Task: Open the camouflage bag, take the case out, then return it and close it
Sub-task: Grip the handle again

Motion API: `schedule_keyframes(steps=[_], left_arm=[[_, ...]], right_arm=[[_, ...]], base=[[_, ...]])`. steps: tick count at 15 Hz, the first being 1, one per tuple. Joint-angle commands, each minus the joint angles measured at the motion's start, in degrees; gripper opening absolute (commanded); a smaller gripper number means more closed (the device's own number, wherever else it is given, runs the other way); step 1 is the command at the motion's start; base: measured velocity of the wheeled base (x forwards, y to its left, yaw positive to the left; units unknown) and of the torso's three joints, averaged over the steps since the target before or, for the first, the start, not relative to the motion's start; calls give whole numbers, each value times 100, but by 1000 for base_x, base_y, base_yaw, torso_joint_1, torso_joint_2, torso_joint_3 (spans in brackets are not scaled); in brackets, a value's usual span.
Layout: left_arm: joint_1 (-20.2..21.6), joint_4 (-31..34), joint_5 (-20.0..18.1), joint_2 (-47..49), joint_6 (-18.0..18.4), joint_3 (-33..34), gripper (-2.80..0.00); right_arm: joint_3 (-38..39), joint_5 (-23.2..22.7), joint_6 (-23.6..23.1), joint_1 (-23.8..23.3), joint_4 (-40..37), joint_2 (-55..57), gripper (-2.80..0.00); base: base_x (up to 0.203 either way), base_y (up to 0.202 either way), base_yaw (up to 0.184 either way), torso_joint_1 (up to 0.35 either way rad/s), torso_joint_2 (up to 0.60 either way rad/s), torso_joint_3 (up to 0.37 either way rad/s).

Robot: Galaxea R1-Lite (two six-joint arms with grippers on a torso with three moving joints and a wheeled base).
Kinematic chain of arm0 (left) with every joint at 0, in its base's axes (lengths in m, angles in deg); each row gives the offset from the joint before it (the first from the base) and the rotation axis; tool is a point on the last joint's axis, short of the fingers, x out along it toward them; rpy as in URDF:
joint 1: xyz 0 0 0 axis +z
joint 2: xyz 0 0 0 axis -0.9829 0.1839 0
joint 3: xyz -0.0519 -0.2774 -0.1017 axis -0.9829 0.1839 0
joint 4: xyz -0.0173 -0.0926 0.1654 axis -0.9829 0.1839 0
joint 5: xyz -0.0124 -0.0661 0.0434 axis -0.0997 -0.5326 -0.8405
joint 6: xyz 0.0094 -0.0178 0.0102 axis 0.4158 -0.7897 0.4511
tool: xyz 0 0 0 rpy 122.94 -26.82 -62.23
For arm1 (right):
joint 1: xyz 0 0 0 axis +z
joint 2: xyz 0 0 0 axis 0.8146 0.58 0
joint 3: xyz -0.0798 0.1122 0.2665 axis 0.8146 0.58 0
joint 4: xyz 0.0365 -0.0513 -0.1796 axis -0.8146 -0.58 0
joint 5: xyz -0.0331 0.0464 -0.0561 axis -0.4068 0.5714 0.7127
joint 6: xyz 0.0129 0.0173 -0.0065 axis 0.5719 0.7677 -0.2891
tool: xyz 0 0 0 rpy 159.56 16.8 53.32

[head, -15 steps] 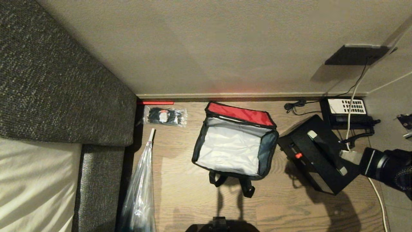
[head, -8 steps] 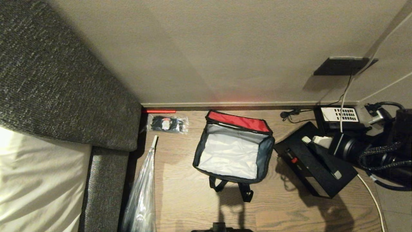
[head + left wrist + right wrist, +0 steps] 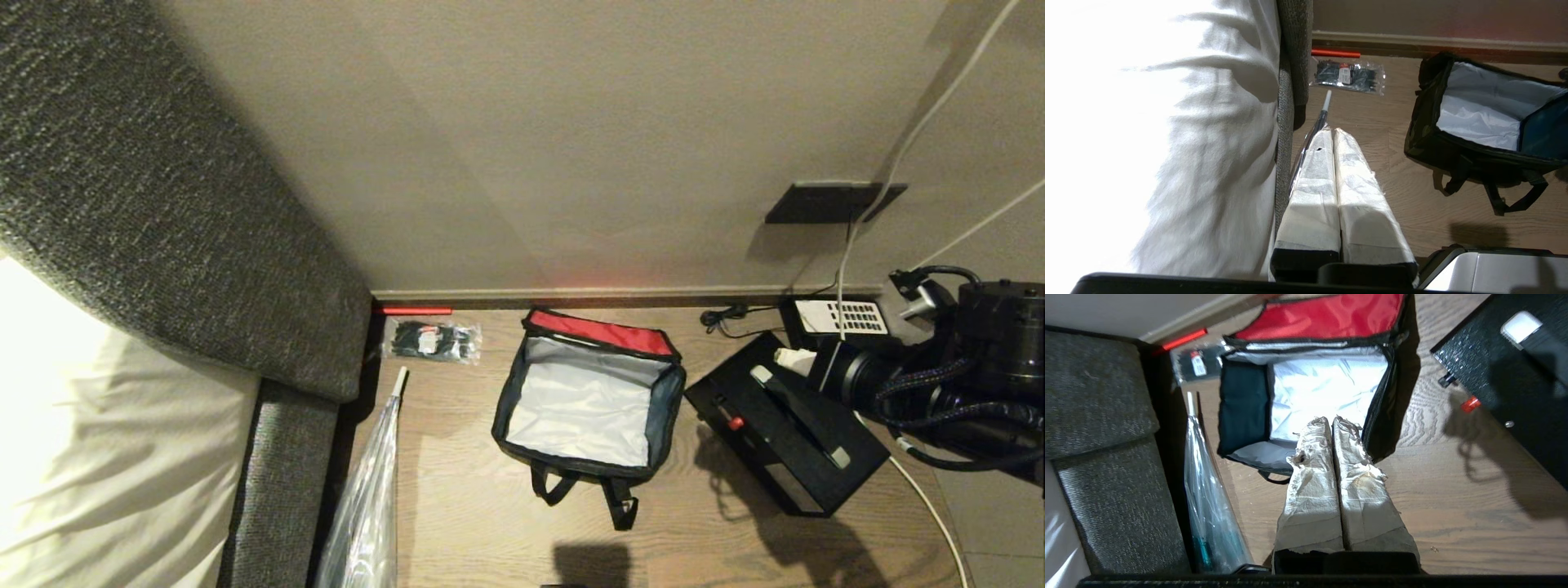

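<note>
The camouflage bag [image 3: 588,404] stands open on the wooden floor [image 3: 490,523], close to the skirting along the wall. Its red lid lining leans back toward the wall, its silver-grey interior holds nothing, and its black strap handles trail toward the robot. The case [image 3: 784,425] lies flat on the floor just to the right of the bag, set at an angle and not touching it, its small red knob and grey strip facing up.

The right gripper [image 3: 1331,428] hangs in the air to the right of the bag, its two cloth-wrapped fingers [image 3: 1310,490] pressed together and holding nothing. The left gripper [image 3: 1331,136] is parked by the bed's edge [image 3: 1284,122], fingers likewise pressed together and empty.

A clear packet of black items [image 3: 431,340] lies near the skirting left of the bag, a folded clear umbrella [image 3: 367,506] rests along the bed, and a telephone [image 3: 841,317] sits by the wall beyond the case.
</note>
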Motion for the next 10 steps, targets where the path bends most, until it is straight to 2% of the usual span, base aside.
schedule_keyframes(steps=[1,4,10], left_arm=[[5,2,2,-11,-9,9,-280],[5,11,-15,-11,70,9,-280],[3,24,1,-11,56,9,-280]], right_arm=[[33,-6,1,-1,23,-47,-280],[189,-126,-149,-2,25,-79,-280],[305,-148,-242,-2,25,-183,-280]], base=[[0,0,0,4,-6,209],[0,0,0,3,5,174],[0,0,0,3,1,20]])
